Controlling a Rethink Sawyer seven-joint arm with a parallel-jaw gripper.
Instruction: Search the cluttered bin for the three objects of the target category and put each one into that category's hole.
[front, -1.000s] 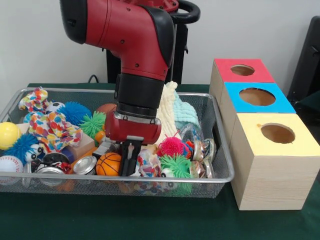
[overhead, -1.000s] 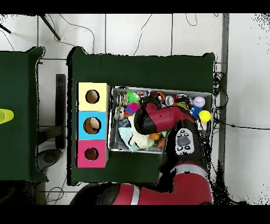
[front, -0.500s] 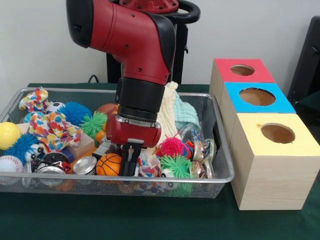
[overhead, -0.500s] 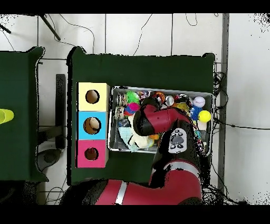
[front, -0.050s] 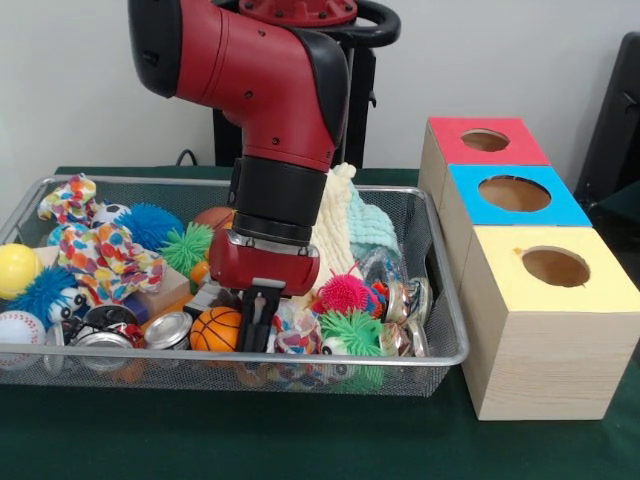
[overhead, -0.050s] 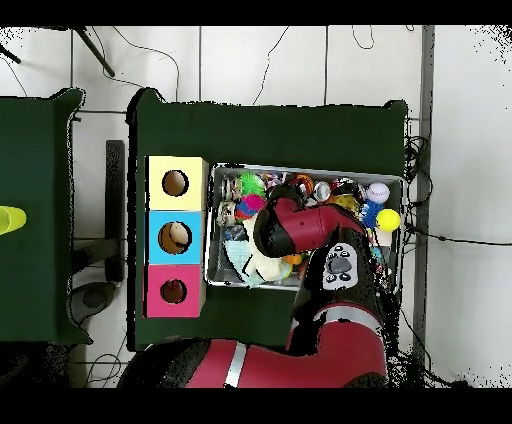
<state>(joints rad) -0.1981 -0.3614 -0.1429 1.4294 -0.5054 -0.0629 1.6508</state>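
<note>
Reaching down from above, the red arm (front, -0.050s: 250, 90) dominates both views and hides the middle of the wire bin (front, -0.050s: 440, 310), which stands on the green table (front, -0.050s: 300, 440) packed with toys. Just beside the bin are three wooden boxes, each with a round hole in its top: the yellow box (front, -0.050s: 545, 330) nearest the camera, then the blue box (front, -0.050s: 515, 195), then the red box (front, -0.050s: 485, 142). The overhead view shows something pale lying inside the blue box's hole (overhead, -0.050s: 174, 236), so one item may already be sorted; the other two holes look dark and I cannot tell their contents.

Inside the bin, a cream knitted cloth (front, -0.050s: 335, 225) leans behind the arm, a spotted fabric toy (front, -0.050s: 105, 260) lies toward the other end, and smaller pieces crowd the front wire: a small basketball (front, -0.050s: 215, 330), a pink spiky ball (front, -0.050s: 343, 293), a green spiky ball (front, -0.050s: 352, 332) and metal lids (front, -0.050s: 168, 330).

The gripper (front, -0.050s: 254, 322) is sunk among these, its dark fingers (front, -0.050s: 262, 318) drawn close together just beside the basketball; whether they pinch anything is hidden. Judging by the bin's fullness, most of the search remains.
</note>
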